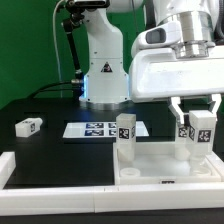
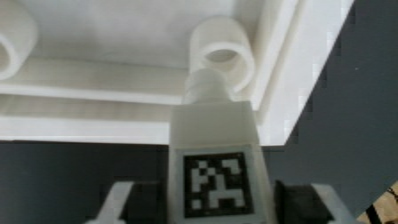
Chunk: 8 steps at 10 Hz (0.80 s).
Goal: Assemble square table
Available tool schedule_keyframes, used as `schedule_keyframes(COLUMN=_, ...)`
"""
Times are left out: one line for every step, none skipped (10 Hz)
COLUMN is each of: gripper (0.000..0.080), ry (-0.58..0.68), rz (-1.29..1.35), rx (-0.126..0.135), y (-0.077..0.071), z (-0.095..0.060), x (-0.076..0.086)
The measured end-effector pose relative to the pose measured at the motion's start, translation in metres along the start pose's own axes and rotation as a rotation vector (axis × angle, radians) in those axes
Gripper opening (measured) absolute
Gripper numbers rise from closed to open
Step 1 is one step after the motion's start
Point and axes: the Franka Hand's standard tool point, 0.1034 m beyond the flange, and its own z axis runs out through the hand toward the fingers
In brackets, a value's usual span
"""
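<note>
Lower edge of the exterior view: long white border rail (image 1: 60,198) ran across the front of the dark table (image 1: 40,145). Just behind it, lower right of frame, sat the square tabletop slab (image 1: 160,165), white, raised rim, flat on the table.

One standing leg (image 1: 125,131) was upright on the slab's corner toward the exterior view's left, tag facing the camera.

Right side of frame: gripper (image 1: 199,117) hung over the slab's right part, clamped on a held leg (image 1: 203,134), which was upright with its tag facing the camera. A second tagged white piece (image 1: 185,130) stood just beside it on the exterior view's left; couldn't tell what it was.

Wrist view: held leg (image 2: 214,150) sat pinched between both fingers (image 2: 128,203), tag visible, its far end pointing at a round socket (image 2: 224,58) in the slab's (image 2: 107,110) corner. The end was close to the socket; touching or not, couldn't tell. A second socket (image 2: 25,48) showed at the frame edge.

Further back, centre of the exterior view: marker board (image 1: 98,130) lay flat on the table. Left of frame, well apart from the slab: loose leg (image 1: 28,126) lay on its side on the table.

Farthest back: white robot base (image 1: 103,60), upper centre.
</note>
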Motion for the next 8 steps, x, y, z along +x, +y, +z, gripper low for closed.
schedule_keyframes(gripper=0.029, ry=-0.004, rz=-0.005, rx=0.001, y=-0.0029, z=0.0017, x=-0.0023)
schedule_keyframes(gripper=0.029, ry=-0.005, rz=-0.006, rx=0.002, y=-0.0034, z=0.0018, x=-0.0026)
schedule_keyframes(gripper=0.029, ry=-0.006, rz=-0.006, rx=0.0, y=-0.0022, z=0.0025, x=-0.0032)
schedule_keyframes(gripper=0.029, ry=-0.008, rz=-0.004, rx=-0.001, y=-0.0009, z=0.0035, x=-0.0041)
schedule_keyframes(gripper=0.029, ry=-0.007, rz=-0.004, rx=-0.002, y=-0.0007, z=0.004, x=-0.0038)
schedule_keyframes(gripper=0.029, ry=-0.007, rz=-0.004, rx=-0.002, y=-0.0005, z=0.0045, x=-0.0034)
schedule_keyframes(gripper=0.029, ry=-0.006, rz=-0.003, rx=-0.003, y=0.0005, z=0.0046, x=-0.003)
schedule_keyframes(gripper=0.029, ry=-0.006, rz=-0.001, rx=-0.004, y=0.0017, z=0.0047, x=-0.0028)
